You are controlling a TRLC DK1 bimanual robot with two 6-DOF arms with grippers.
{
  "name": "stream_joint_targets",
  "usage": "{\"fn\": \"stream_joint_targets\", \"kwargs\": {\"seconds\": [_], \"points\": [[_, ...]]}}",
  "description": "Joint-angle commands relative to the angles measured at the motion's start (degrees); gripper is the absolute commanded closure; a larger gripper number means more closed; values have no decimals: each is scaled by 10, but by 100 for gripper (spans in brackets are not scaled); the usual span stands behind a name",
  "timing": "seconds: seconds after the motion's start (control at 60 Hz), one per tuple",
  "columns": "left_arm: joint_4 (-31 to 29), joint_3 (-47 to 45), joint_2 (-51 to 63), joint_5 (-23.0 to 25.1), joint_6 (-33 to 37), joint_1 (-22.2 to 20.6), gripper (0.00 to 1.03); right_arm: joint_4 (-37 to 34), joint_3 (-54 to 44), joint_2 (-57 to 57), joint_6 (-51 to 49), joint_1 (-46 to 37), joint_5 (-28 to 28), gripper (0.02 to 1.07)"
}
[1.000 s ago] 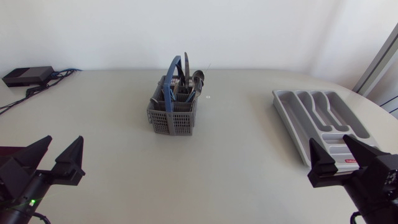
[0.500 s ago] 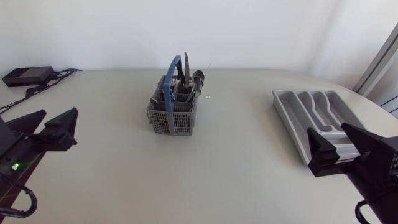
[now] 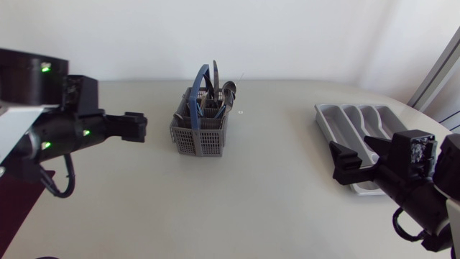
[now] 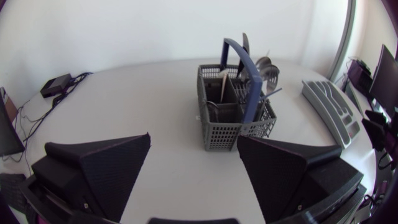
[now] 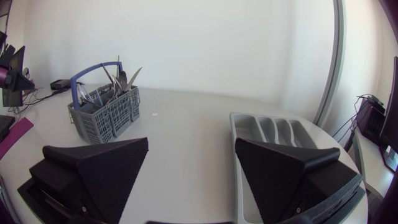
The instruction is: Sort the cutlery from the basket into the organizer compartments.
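Table (image 3: 273, 180): pale, rounded edge. Black box (image 4: 58, 84) with cables (image 4: 81, 75), far corner. Small white mark (image 3: 241, 111), mid-table.

No readable text, numbers, brands or signs in any view. Left arm (image 3: 65, 133) shows small green indicator lights (image 3: 44, 68) only, no characters. Any print on the organizer (image 3: 325, 119) is too small to make out.
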Motion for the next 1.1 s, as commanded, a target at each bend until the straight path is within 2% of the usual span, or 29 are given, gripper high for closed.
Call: {"fn": "stream_joint_targets", "kwargs": {"seconds": [0.0, 0.133, 0.3, 0.467, 0.533, 0.633, 0.7, 0.783, 0.9, 1.083], "points": [[-24, 57, 67, -2, 25, -24, 6, 1, 24, 25, 17, 19, 16, 7], [-46, 111, 158, -2, 7, -57, 7, -44, 56, 71, 6, 45, 47, 7], [-64, 171, 231, -2, -33, -81, 12, -98, 98, 120, -6, 48, 43, 7], [-63, 218, 278, -4, -56, -95, 17, -108, 116, 144, -9, 64, 39, 7], [-56, 235, 303, -19, -60, -99, 20, -108, 118, 149, -10, 73, 39, 7], [-43, 254, 333, -26, -61, -94, 28, -107, 118, 153, -9, 77, 38, 7], [-19, 255, 346, -26, -59, -90, 40, -107, 117, 157, -9, 77, 39, 7], [4, 255, 357, -26, -58, -87, 48, -104, 116, 159, -10, 76, 39, 7], [37, 255, 374, -26, -57, -82, 67, -100, 115, 162, -10, 77, 39, 7], [53, 256, 397, -26, -57, -76, 78, -93, 112, 166, -10, 76, 39, 7]]}}
